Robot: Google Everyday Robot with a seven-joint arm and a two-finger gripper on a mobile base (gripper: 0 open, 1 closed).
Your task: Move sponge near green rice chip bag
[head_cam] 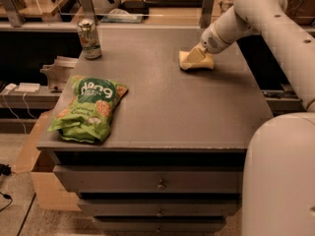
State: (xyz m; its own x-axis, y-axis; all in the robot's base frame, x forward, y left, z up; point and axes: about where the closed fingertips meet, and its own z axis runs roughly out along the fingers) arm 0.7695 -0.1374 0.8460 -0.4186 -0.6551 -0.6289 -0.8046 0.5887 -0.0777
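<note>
The green rice chip bag [89,109] lies flat at the front left of the grey cabinet top [162,112]. The sponge [201,64] is a pale yellow block at the back right of the top, far from the bag. My gripper [195,57] is down at the sponge, reaching in from the right on the white arm [256,14]. Its pale yellow tips blend with the sponge, so where one ends and the other begins is unclear.
A green-and-silver drink can [89,39] stands upright at the back left corner. Shelving with clutter [123,9] runs behind the cabinet. My white base [280,176] fills the lower right. Drawers [157,183] sit below the top.
</note>
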